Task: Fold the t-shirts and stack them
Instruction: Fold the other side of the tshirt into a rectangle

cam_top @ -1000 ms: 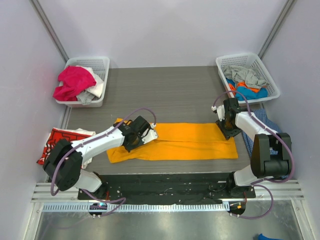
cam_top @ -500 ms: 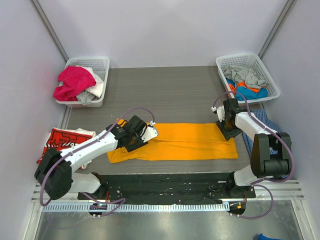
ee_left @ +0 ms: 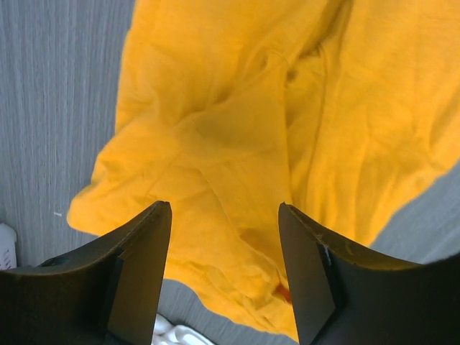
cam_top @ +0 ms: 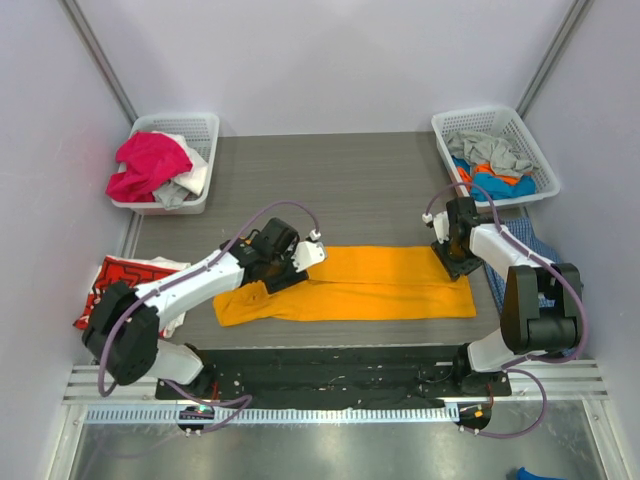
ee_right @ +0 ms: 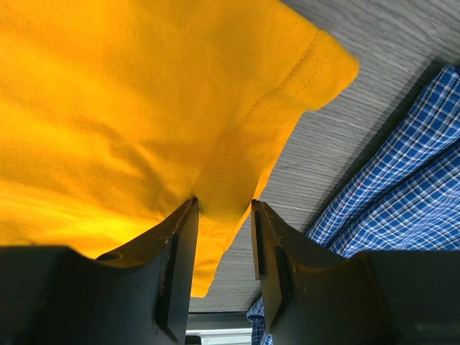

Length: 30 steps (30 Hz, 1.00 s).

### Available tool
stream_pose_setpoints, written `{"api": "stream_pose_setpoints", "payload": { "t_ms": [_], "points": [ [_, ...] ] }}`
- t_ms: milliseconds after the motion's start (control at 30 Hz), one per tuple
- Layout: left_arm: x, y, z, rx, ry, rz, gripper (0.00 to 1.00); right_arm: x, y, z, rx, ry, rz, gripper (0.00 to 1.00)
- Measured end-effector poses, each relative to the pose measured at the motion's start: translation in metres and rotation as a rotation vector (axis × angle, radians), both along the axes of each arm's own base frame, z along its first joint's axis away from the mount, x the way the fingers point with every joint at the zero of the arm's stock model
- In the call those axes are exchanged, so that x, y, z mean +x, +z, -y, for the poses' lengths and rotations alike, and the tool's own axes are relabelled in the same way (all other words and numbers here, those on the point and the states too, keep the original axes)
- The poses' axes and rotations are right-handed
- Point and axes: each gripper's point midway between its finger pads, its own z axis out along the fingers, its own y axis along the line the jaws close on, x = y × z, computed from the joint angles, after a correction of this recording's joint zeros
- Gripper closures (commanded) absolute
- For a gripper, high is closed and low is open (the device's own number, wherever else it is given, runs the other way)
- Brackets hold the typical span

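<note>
Over orange t-shirt (cam_top: 390, 283) left end, left end effector (ee_left: 223, 207) spread, shifted slightly rightward; right end effector (ee_right: 223, 203) part open at its hem

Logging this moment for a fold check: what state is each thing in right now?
orange t-shirt: folded into a long strip, lying flat, left end rumpled.
red t-shirt: lying at the far left, untouched.
left gripper: open, over the orange strip's left end.
right gripper: part open at the strip's right hem.
left basket: heaped above its rim.
right basket: partly filled.
</note>
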Motion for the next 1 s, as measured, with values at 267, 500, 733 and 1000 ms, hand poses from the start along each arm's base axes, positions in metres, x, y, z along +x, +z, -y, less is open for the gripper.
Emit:
{"api": "stream_pose_setpoints", "payload": {
  "t_ms": [267,500,733,1000],
  "points": [
    [0.047,-0.003,0.012,-0.032,0.027,0.003,0.35,-0.004,-0.004,0.0,-0.001,0.001,-0.011,0.58],
    [0.066,-0.003,0.02,-0.061,0.003,-0.016,0.36,-0.006,-0.006,0.0,-0.001,0.001,-0.015,0.58],
    [0.059,-0.008,0.019,-0.068,-0.033,-0.089,0.36,-0.006,-0.006,0.0,-0.001,0.001,-0.015,0.58],
    [0.054,-0.019,0.012,-0.059,-0.051,-0.163,0.37,-0.007,-0.007,0.0,-0.001,0.001,-0.016,0.58]
  ]
}}
